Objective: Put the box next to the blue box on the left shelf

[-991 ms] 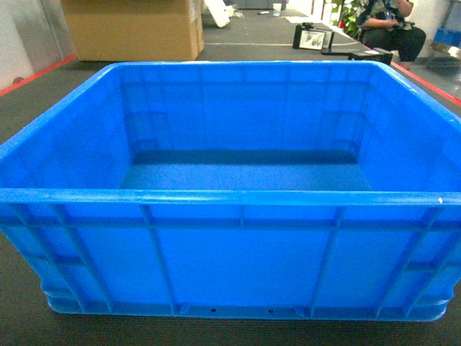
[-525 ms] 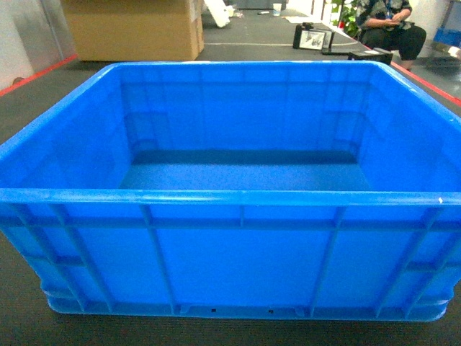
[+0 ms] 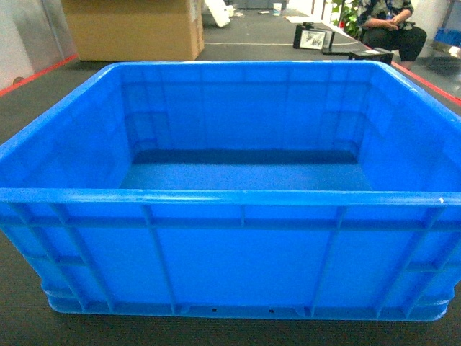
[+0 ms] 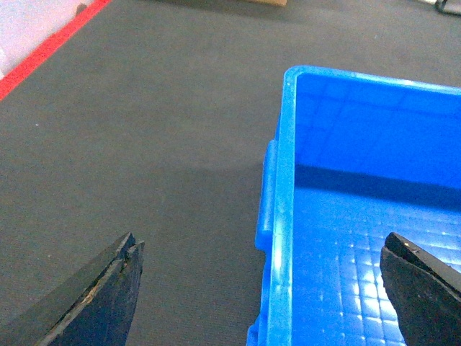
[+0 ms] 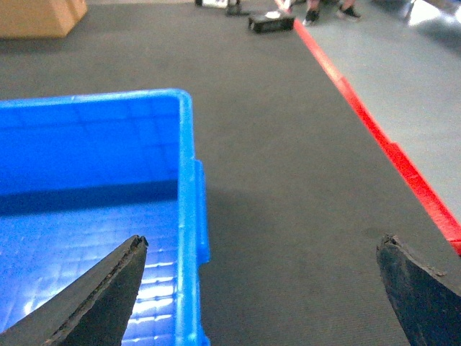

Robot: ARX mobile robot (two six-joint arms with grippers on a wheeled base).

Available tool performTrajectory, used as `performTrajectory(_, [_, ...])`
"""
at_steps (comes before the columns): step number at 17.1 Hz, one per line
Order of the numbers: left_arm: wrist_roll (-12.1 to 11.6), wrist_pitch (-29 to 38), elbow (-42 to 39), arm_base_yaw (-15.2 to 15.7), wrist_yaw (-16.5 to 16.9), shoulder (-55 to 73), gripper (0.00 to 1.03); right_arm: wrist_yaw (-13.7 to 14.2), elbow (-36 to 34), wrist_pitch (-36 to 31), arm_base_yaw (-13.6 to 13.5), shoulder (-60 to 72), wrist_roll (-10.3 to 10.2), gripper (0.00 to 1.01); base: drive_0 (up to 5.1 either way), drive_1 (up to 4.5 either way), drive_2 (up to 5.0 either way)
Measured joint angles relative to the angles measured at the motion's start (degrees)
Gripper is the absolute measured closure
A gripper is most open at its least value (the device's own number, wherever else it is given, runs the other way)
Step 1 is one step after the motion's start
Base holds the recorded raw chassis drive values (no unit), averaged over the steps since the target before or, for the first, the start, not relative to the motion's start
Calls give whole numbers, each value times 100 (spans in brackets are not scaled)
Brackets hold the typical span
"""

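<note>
Blue plastic fills the head view: the box [image 3: 238, 194] sits empty and upright on the dark matted floor [image 4: 144, 144], close in front of the robot, its near wall facing the camera.

Pincer state: the left pincer [image 4: 266, 288] is spread wide, one finger over the floor outside the crate's left wall and the other over the crate's floor, so it straddles the left rim without touching it. The right pincer [image 5: 263, 288] is likewise spread wide, straddling the right rim, one finger inside and one outside. Neither holds anything.

Risks, as a judgement:
- Uneven closure. If one pincer clamps its rim before the other, the box could skew on the floor or tilt on lifting.
- Shallow bite. The rim is thick and the walls are smooth plastic; a grip on the rim alone could slip under the weight of a large crate.
- Obstructed travel. The shelf and the other blue box are not in view, so the route to them cannot be judged. A cardboard carton [image 3: 133, 29] and a seated person [image 3: 389, 25] lie beyond the crate.

Change against the frames from a second and half a second ago: none for the box; it occupies the same position in the head view. Only the seated person's posture differs slightly.
</note>
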State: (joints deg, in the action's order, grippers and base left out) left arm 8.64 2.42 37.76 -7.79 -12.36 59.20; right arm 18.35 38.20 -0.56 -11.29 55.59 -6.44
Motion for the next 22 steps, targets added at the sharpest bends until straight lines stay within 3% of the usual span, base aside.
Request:
performTrajectory(4, [-13, -879, 1281, -87, 63, 1403, 5, -505, 1248, 901, 109, 1523, -170, 3, 0, 0, 0])
performTrajectory(6, [-11, -1095, 1598, -44, 63, 2009, 5, -765, 1622, 1034, 317, 2184, -275, 3, 0, 0, 0])
performTrajectory(11, [44, -1145, 1794, 79, 328, 3025, 5, -925, 1749, 1051, 291, 3141, -439, 3, 0, 0, 0])
performTrajectory(16, [105, -1419, 2162, 76, 291, 3565, 5, -752, 1897, 896, 151, 3709, -435, 3, 0, 0, 0])
performTrajectory(17, [107, -1432, 2179, 76, 293, 3617, 5, -684, 1897, 850, 109, 3744, -407, 8, 0, 0, 0])
performTrajectory(19, [101, -1506, 2269, 74, 356, 3650, 16, -636, 1897, 804, 101, 3768, -367, 24, 0, 0, 0])
performTrajectory(20, [101, -1493, 2269, 74, 361, 3685, 25, -610, 1897, 787, 81, 3773, -317, 34, 0, 0, 0])
performTrajectory(22, [98, -1504, 2334, 72, 457, 3720, 52, -538, 1897, 741, 79, 3781, -164, 61, 0, 0, 0])
